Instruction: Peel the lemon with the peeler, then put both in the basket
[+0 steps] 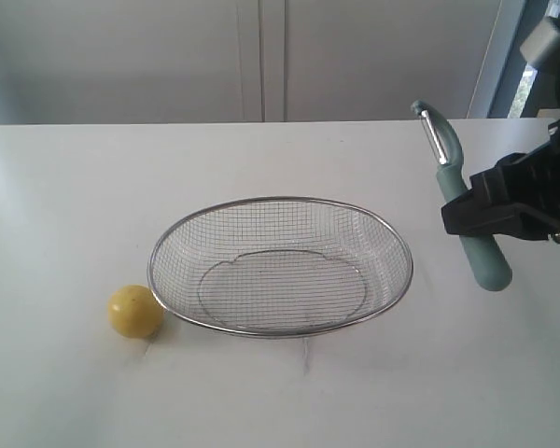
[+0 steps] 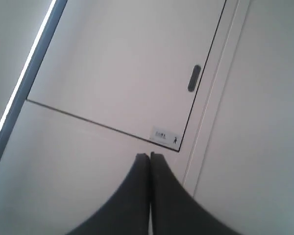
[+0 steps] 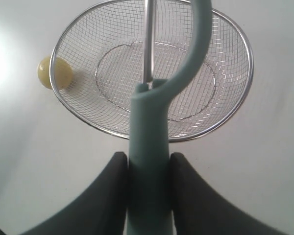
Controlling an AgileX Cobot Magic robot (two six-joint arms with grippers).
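Backdrop: pale wall panels run behind a white bench (image 1: 65, 187), and everything in play sits on that bench or hangs over it.
Basket: the wire-mesh basket (image 1: 280, 199) sits mid-bench, an oval with nothing inside it, its thick rim bright all the way round.
Lemon: the lemon (image 1: 135, 311) rests on the bench outside the basket, at the rim's near-left end. It is tight beside the wire, and whether it touches I cannot tell.
Peeler: the peeler (image 1: 445, 154) is up off the bench to the right of the basket. It is tilted, with the curved metal head high and toward the far side and the teal handle butt poking out below my fingers.
Right end effector: my right end effector (image 3: 148, 171) is pinching the peeler's handle, one dark finger (image 3: 110, 196) pressed to each side and no gap showing.
Right wrist view: the handle runs straight out from my grip across the basket's mesh, and the lemon peeks from behind the rim on the left.
Lemon versus right end effector: they are well apart, with the whole basket between us. The lemon is low on the left and I am raised on the right.
Left end effector: my left end effector (image 2: 150, 161) has its fingertips pressed together on nothing.
Left wrist view: it faces a white cabinet door (image 2: 122, 63) with a dark slot handle (image 2: 194, 78) and a small sticker (image 2: 165, 136). No bench, lemon or basket shows there.
Left in the exterior view: out of sight.
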